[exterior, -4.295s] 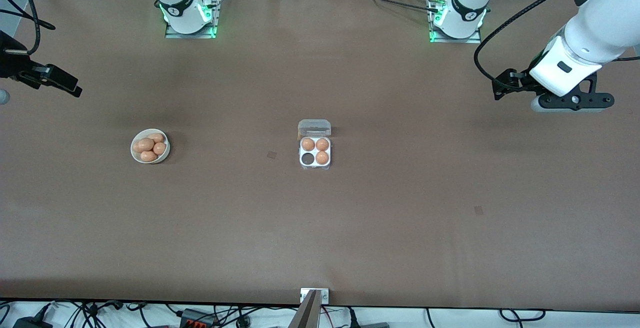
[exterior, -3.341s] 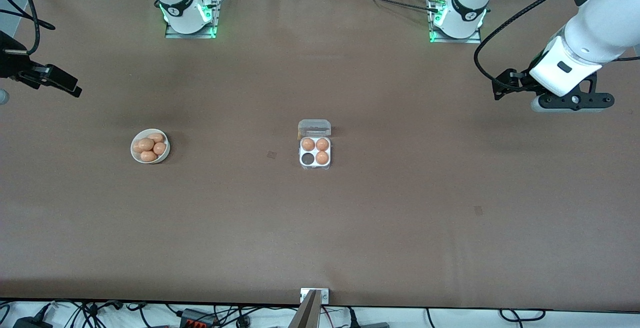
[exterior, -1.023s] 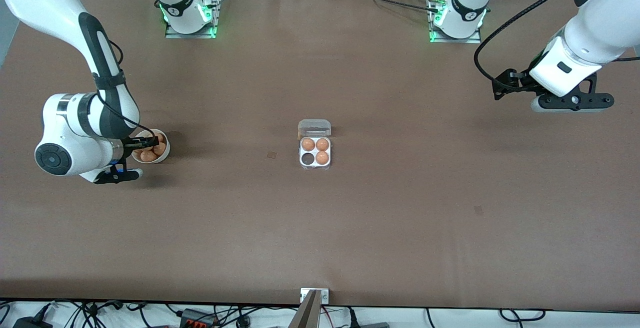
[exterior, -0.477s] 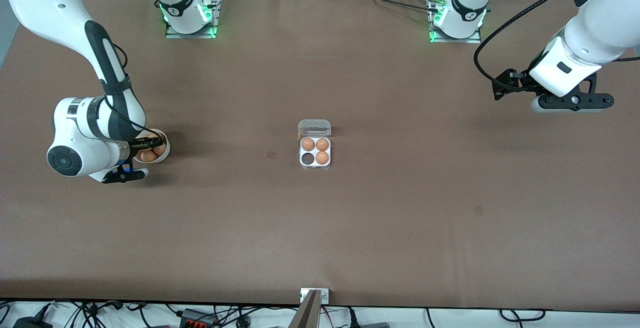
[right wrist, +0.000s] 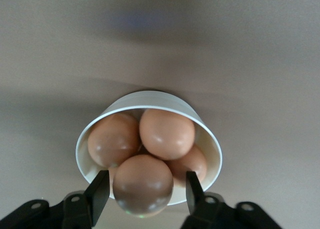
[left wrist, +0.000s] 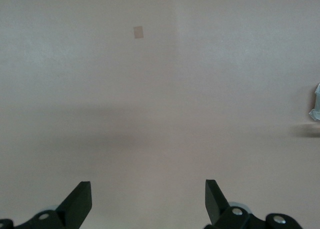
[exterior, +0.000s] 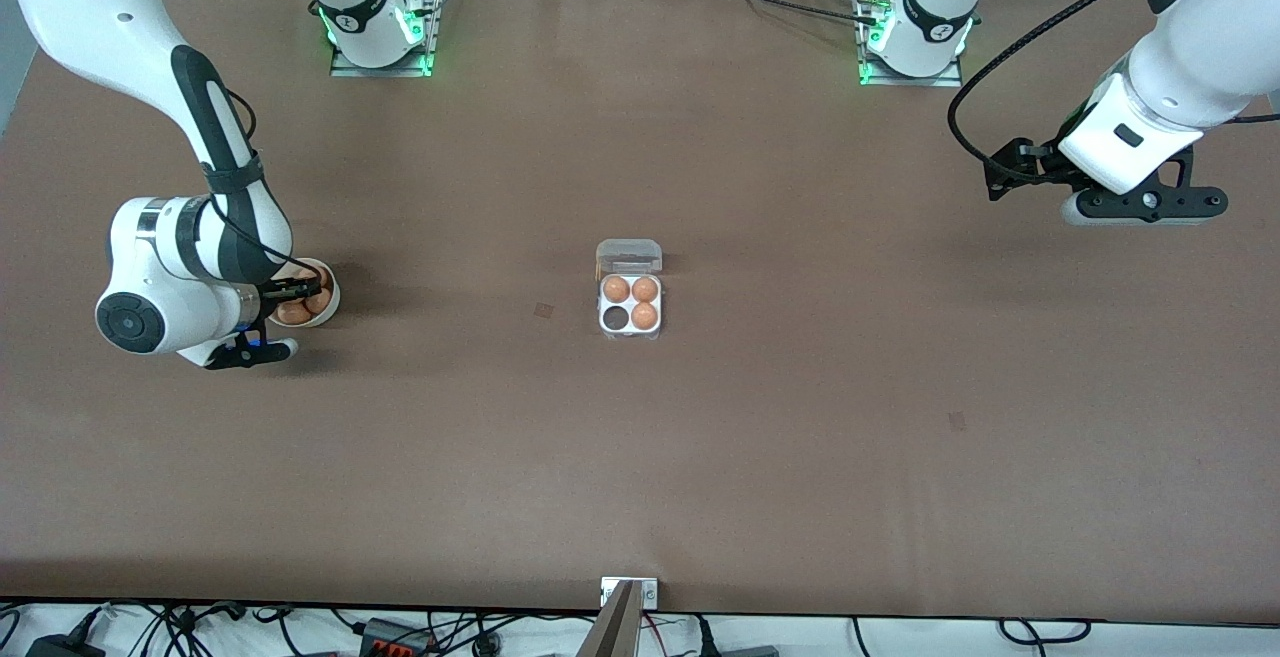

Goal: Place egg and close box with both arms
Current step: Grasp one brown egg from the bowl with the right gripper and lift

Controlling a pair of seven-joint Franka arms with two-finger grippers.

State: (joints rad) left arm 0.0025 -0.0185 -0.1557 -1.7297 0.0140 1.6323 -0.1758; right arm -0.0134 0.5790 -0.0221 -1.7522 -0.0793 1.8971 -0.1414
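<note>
**Right gripper at the bowl of eggs, box waiting in the middle**

You see a wide brown table (exterior: 760,457). Cables (exterior: 200,627) lie along its edge nearest the front camera.

The box (exterior: 631,305) sits in the middle of the table. Its clear lid (exterior: 629,255) stands open on the side toward the arm bases. Three brown eggs fill three cells. The empty cell (exterior: 614,318) is on the side nearer the camera, toward the right arm's end.

The white bowl (right wrist: 212,144) sits toward the right arm's end and holds five eggs. The right gripper (right wrist: 144,188) is down in it, one finger on each side of the top egg (right wrist: 143,183). They do not press it yet.

The left gripper (left wrist: 148,204) waits, fingers wide apart, over bare table at the left arm's end.
</note>
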